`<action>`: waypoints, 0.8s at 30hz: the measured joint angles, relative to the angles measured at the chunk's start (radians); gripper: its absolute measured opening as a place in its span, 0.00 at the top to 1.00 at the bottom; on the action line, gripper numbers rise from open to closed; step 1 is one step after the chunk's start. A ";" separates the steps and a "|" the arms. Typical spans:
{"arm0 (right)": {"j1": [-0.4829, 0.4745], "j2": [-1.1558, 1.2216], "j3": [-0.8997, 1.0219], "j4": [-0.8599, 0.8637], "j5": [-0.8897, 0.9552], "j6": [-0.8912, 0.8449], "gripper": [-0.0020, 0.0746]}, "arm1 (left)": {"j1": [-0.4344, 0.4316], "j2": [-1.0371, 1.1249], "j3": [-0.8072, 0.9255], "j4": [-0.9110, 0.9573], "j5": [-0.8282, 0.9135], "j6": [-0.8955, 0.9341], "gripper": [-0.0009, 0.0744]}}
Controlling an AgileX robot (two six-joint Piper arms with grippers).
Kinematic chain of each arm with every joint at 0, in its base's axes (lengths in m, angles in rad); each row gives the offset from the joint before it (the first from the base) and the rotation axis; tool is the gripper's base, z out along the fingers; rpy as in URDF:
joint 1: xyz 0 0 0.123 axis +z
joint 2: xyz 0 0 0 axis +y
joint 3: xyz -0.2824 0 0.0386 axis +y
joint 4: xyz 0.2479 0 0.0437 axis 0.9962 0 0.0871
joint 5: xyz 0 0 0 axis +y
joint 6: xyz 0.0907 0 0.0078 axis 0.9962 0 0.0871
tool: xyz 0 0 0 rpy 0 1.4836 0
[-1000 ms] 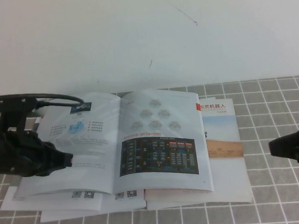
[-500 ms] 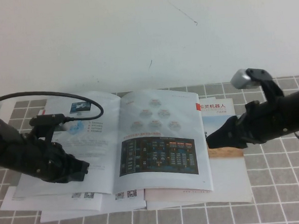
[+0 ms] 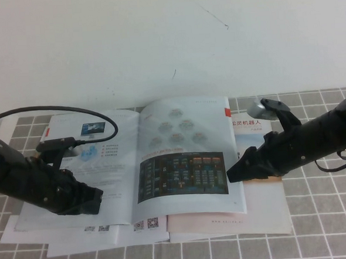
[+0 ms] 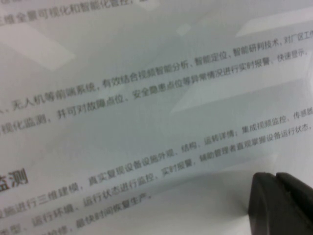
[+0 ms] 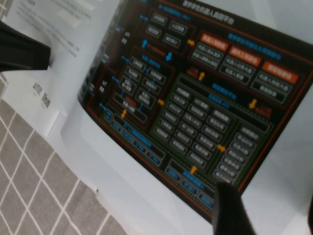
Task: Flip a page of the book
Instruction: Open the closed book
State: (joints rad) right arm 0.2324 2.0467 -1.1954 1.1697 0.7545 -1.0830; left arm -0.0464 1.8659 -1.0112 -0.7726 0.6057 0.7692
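Note:
The book lies open on a stack of booklets. Its right-hand sheet is the page, with a hexagon cluster above a dark dashboard screenshot. My left gripper rests on the lower part of the left-hand sheet. In the left wrist view it is shut, with its tips against the printed paper. My right gripper is at the page's right edge, near the lower corner. In the right wrist view it is open, with one finger over the dashboard's corner and the white margin between the two fingers.
A booklet with a red Chinese title and a tan band lies under the book on the right. White booklets with QR codes stick out below. The grey tiled tabletop surrounds the stack. The left arm's cable arcs over the book's far left corner.
My right arm has come in from the right to the page's right edge. My left gripper has moved right and down onto the left sheet. The page's far edge now sits higher.

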 joint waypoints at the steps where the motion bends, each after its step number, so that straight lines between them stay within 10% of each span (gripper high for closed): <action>1: 0.000 0.002 0.000 0.000 0.000 0.000 0.54 | 0.000 0.000 0.000 -0.001 0.000 0.000 0.99; 24: 0.000 0.061 -0.002 0.058 -0.009 -0.025 0.54 | 0.000 0.001 -0.001 -0.004 0.002 0.003 0.99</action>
State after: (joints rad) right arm 0.2324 2.1080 -1.1970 1.2280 0.7454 -1.1083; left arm -0.0464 1.8673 -1.0126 -0.7764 0.6073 0.7721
